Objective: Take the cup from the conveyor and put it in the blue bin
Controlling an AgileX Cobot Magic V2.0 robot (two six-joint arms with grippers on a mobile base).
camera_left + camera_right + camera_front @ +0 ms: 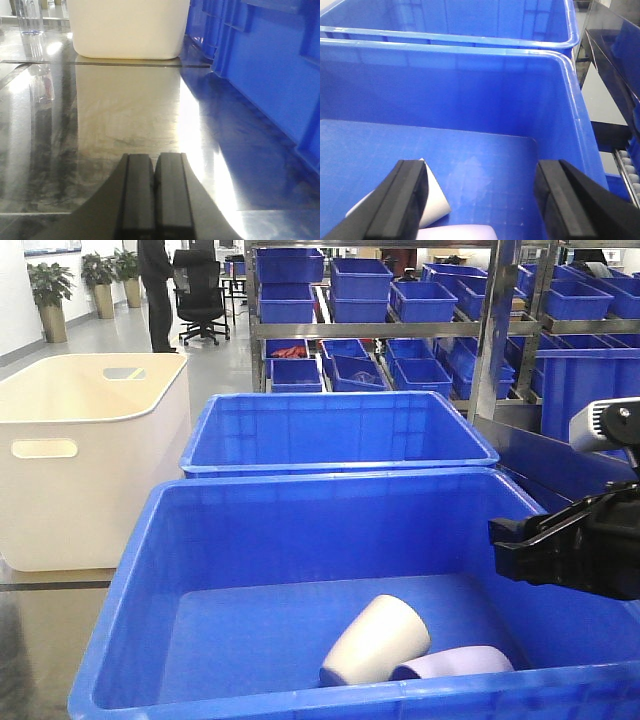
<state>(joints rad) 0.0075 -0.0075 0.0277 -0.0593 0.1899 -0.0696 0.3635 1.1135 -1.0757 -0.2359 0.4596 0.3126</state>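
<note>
The blue bin (130,590) fills the foreground, and two cups lie on their sides on its floor. One is a cream-white cup (375,640), the other a lavender cup (455,662) beside it. My right gripper (505,540) hangs over the bin's right part, above the cups. In the right wrist view the right gripper (482,167) is open and holds nothing; the white cup (437,200) and lavender cup (465,233) lie below it. My left gripper (155,187) is shut on nothing, low over a steel tabletop (115,115). The conveyor belt is out of view.
A second blue bin (340,435) stands just behind the first. A cream-white tub (80,450) with handle slots sits left of them. Shelves of blue crates (420,300) fill the back. A dark glossy panel (612,50) and a roller strip (626,167) lie right of the bin.
</note>
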